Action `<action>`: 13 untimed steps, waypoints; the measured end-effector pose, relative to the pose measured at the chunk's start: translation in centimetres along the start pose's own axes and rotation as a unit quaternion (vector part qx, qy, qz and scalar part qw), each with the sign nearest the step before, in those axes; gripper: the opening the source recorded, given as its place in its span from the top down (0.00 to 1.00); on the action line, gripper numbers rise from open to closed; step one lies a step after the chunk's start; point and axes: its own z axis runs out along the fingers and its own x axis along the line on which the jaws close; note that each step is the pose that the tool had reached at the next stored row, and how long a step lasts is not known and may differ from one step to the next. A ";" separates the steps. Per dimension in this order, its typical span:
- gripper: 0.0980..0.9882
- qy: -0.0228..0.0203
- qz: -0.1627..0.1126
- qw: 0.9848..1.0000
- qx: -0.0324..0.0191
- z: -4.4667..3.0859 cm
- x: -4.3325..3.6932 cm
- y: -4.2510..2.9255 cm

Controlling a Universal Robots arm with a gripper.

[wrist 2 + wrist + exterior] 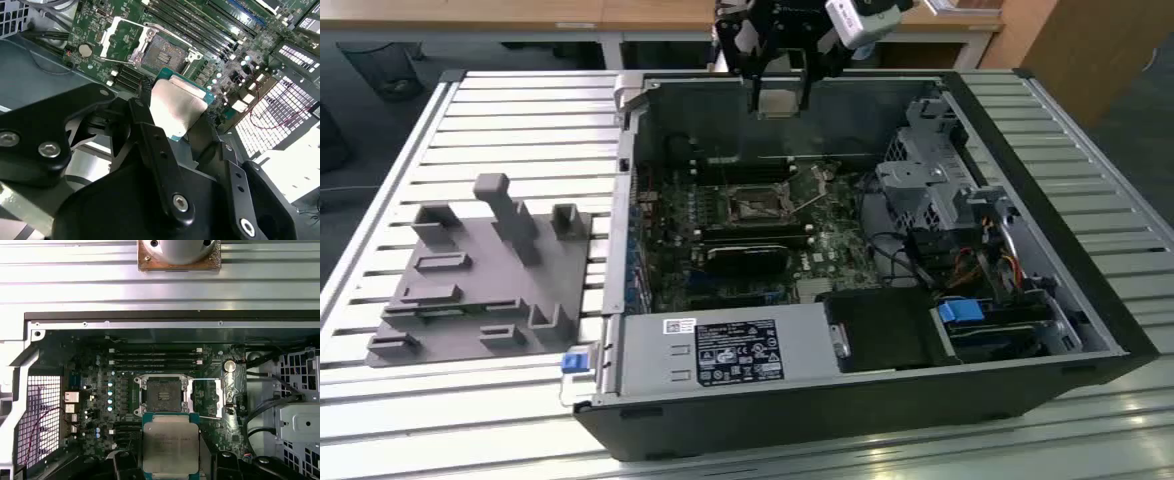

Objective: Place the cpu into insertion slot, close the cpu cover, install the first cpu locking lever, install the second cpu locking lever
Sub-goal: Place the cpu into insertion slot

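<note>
We see the gripper (pixel 777 102) pointing straight down, its two black fingers (pixel 754 90) clamped on opposite edges of the cpu (pixel 176 106).

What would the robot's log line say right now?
gripper: shut on cpu | insertion slot: empty | cpu cover: open

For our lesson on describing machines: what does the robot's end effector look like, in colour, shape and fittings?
The end effector is matte black, built of flat linked bars joined by silver round-headed screws. Its fingers are narrow black bars. In the exterior view a white boxy unit sits beside it.
</note>
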 end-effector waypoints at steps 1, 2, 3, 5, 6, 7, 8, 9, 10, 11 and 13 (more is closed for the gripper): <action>0.50 0.000 0.000 1.000 0.000 0.00 0.00 0.00; 0.50 0.000 0.000 1.000 0.000 0.00 0.00 0.00; 0.50 0.000 0.000 1.000 0.000 0.00 0.00 0.00; 0.50 0.000 0.000 1.000 0.000 0.00 0.02 0.00; 0.50 0.000 0.001 1.000 0.000 0.00 0.03 0.00; 0.50 0.000 0.003 1.000 0.000 0.00 0.04 0.00; 0.50 0.000 0.005 1.000 0.000 0.00 0.05 0.00; 0.50 -0.001 0.006 1.000 0.000 0.00 0.05 0.00; 0.50 -0.001 0.008 1.000 0.000 0.00 0.05 0.00; 0.50 -0.001 0.010 1.000 0.000 0.00 0.05 0.00; 0.50 -0.001 0.013 1.000 0.000 0.00 0.05 0.00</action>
